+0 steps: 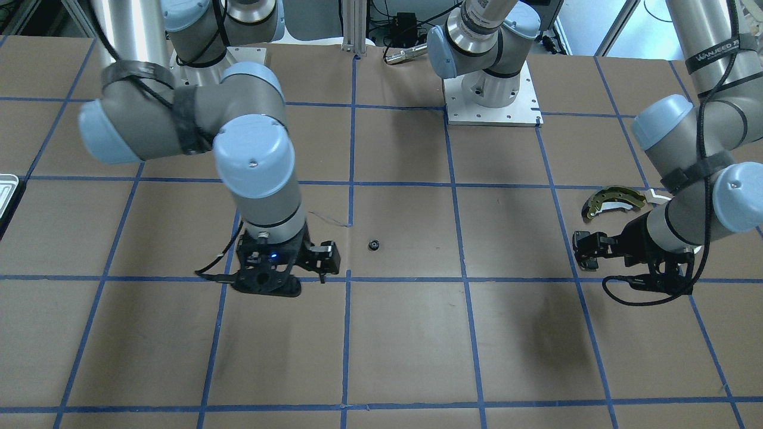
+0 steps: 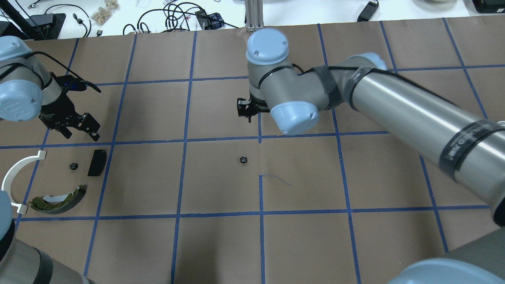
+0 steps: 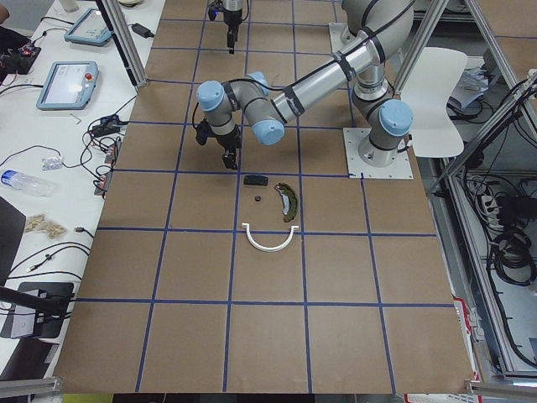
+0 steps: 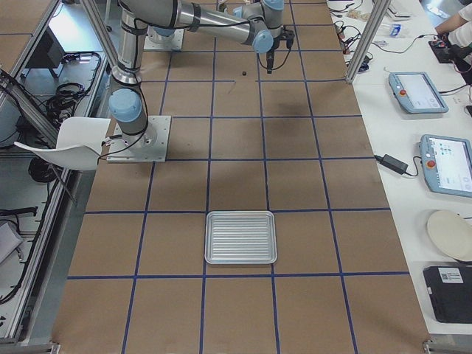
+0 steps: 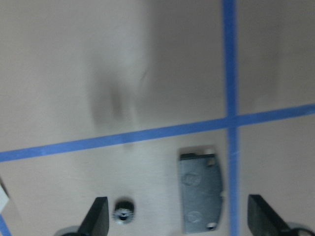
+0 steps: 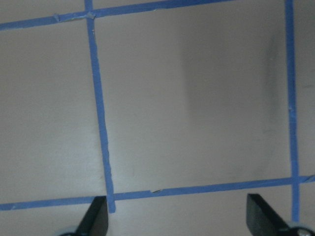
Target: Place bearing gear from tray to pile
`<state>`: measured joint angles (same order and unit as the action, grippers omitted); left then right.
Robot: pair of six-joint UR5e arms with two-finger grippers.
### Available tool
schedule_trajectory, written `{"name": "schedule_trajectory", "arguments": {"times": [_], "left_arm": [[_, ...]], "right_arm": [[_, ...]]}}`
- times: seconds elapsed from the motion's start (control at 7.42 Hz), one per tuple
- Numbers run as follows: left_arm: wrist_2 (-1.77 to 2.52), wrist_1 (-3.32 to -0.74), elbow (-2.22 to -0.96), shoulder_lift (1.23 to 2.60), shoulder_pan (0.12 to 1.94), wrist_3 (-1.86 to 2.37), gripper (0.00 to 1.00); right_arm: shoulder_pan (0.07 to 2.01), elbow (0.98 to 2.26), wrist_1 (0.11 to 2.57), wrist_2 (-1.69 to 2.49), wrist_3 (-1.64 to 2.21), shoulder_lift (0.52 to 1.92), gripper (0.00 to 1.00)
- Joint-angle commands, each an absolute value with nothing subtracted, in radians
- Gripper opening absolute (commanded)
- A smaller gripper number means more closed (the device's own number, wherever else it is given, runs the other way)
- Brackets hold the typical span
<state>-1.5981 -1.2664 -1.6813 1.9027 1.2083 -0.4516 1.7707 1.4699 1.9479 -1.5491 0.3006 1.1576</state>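
Front-facing view: a brown paper worktop (image 1: pixel 405 333), ruled into squares by blue tape, carries two arms. One lone bearing gear (image 1: pixel 374 245) lies mid-worktop. It is well apart from the tray (image 1: pixel 7 187), whose corner peeks in at the view's left edge, and from the pile (image 1: pixel 623 199), where the brake shoe (image 1: pixel 609 194) shows. The right pincer (image 1: pixel 326 261) hangs near that gear, and the left pincer (image 1: pixel 584 250) is near the shoe.

Overhead view: the whole pile shows, with one shoe, one white arc (image 2: pixel 12 165), one black pad (image 2: pixel 96 162) and a second bearing gear (image 2: pixel 73 166) just beside the pad. That makes two gears in all. Cables clutter a white bench past the far edge.

Left side view: the pile's four parts lie beneath the near arm, with tablets on a side bench.

Right side view: only here does the single ribbed tray show whole, squares away from the lone gear.

Left wrist view: the fingertips (image 5: pixel 97 216) stand wide apart above the pad and the second gear.

Right wrist view: the fingertips (image 6: pixel 96 217) are equally apart, over paper and tape.
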Motion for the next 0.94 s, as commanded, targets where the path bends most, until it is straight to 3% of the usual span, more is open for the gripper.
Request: {"name": "schedule_trajectory", "arguments": {"times": [0.0,0.81], "left_arm": [[-1.574,-1.327,-1.620,1.861,1.386,-0.244,1.00],[-1.562,-1.243,-1.672,1.897,1.814,0.131,1.00]], "right_arm": [[1.689,1.301,1.720,-1.546,0.215,1.167,1.00],[1.589,1.290,1.493,-1.551,0.181,1.271,1.00]]}}
